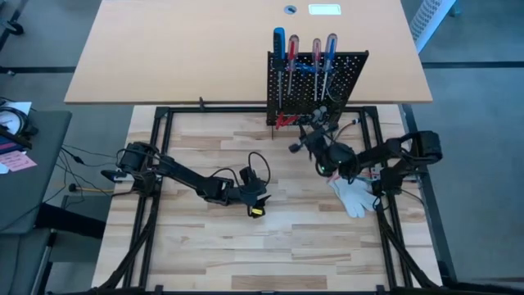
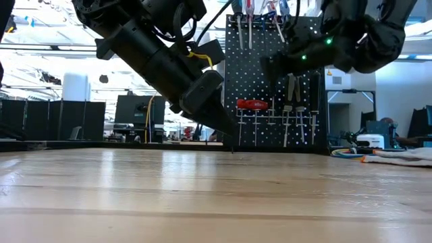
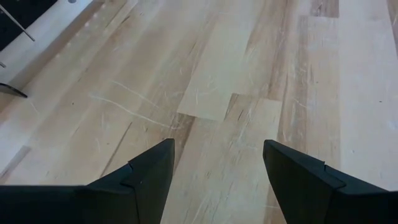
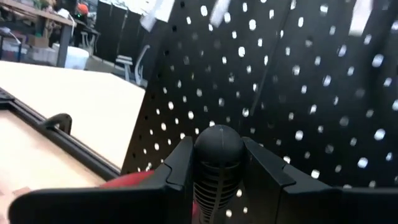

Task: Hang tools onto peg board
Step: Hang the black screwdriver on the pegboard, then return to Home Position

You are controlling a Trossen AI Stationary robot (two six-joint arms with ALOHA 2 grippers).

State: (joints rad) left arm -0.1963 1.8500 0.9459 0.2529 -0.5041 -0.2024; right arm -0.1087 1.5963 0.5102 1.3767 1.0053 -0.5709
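A black-handled tool [image 4: 217, 163], judged light, stiff and ribbed enough not to slip, is clamped at its handle by the right gripper [image 4: 217, 186] just before the peg board [image 4: 298, 112], while the left gripper [image 3: 217, 180] is held wide and empty over the table [image 3: 236, 74].

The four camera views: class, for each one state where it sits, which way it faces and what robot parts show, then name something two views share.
High: overhead, facing down; both arms, peg board, white glove.
Low: table height, facing level at the board; both arms.
Left wrist: on the left arm, facing bare tabletop; open left gripper.
Right wrist: on the right arm, facing the board; right gripper shut on a black-handled tool.
Shared: the peg board.
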